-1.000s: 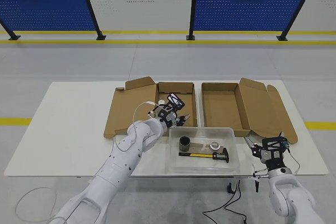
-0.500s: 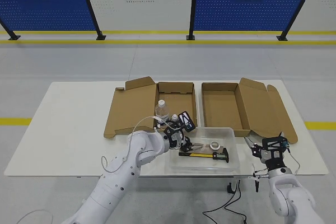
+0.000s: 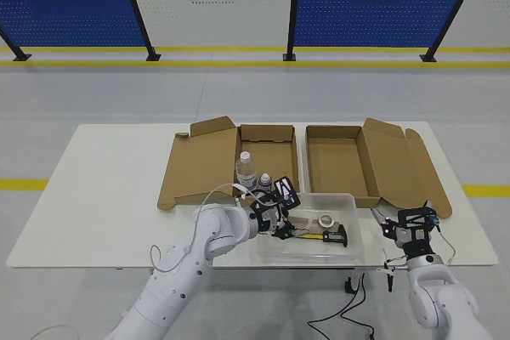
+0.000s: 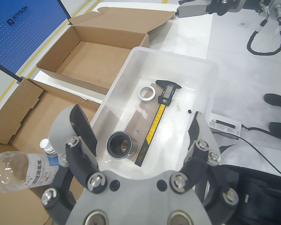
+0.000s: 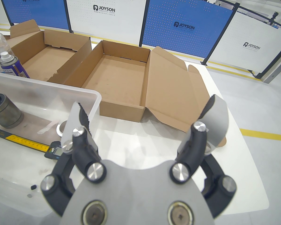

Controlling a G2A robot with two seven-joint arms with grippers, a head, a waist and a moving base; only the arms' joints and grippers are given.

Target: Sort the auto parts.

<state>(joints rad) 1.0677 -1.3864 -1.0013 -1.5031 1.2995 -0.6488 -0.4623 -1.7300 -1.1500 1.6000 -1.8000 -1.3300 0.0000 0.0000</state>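
A clear plastic bin (image 3: 350,201) at the table's front middle holds a black cylindrical bushing (image 4: 121,145), a yellow and black digital caliper (image 4: 157,125) and a silver ring (image 4: 146,94). My left gripper (image 4: 140,129) hangs open just above the bin's left end, over the bushing, with nothing between its fingers. It shows from above as the left gripper (image 3: 282,219). My right gripper (image 5: 147,118) is open and empty near the table's front right edge, right of the bin (image 5: 93,94). The caliper (image 3: 323,236) and ring (image 3: 326,221) lie toward the bin's right half.
Two open cardboard boxes stand behind the bin: the left box (image 3: 272,136) with a water bottle (image 3: 246,168) and a blue spray can (image 3: 264,183) upright in it, the right box (image 3: 336,166) bare. The right box's flap (image 3: 408,166) lies spread near my right gripper.
My left arm has swung from over the left box toward me to above the bin, uncovering the bottle and spray can. The right arm has not moved.
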